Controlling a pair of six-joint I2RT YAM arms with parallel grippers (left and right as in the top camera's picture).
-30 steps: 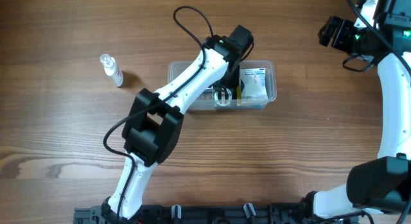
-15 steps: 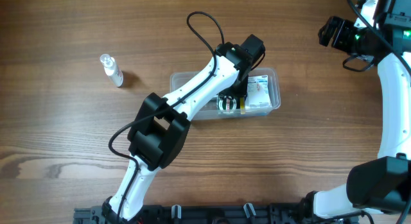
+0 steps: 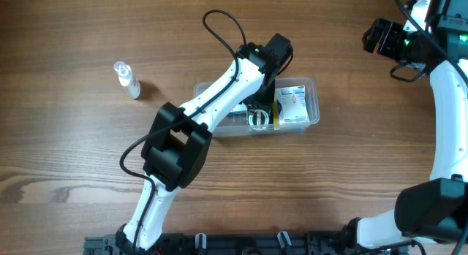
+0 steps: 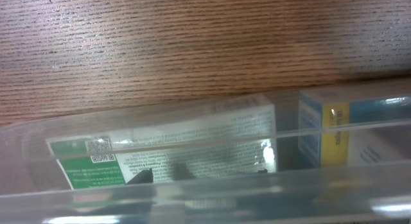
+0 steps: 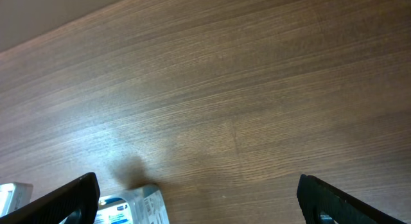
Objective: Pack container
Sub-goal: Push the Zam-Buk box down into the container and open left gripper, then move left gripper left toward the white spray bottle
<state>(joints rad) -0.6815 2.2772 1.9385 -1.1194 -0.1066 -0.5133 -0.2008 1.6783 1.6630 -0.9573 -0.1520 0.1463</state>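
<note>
1. A small clear plastic spray bottle [image 3: 128, 78] rests near the worktop's left edge, seemingly yet to be packed.
2. The clear rectangular plastic container [image 3: 316, 112] sits mid-worktop, already holding a white-and-green carton [image 4: 160, 147] and a blue-and-yellow box [image 4: 324, 131].
3. The left pincer [image 3: 257, 118] reaches inside it; its spread I cannot tell.
4. The right pincer [image 5: 199, 195], spread wide and empty, hovers near the far right corner.

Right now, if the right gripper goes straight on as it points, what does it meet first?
Most likely the wooden table: the open right gripper faces plain wood, though depth is unclear.
</note>
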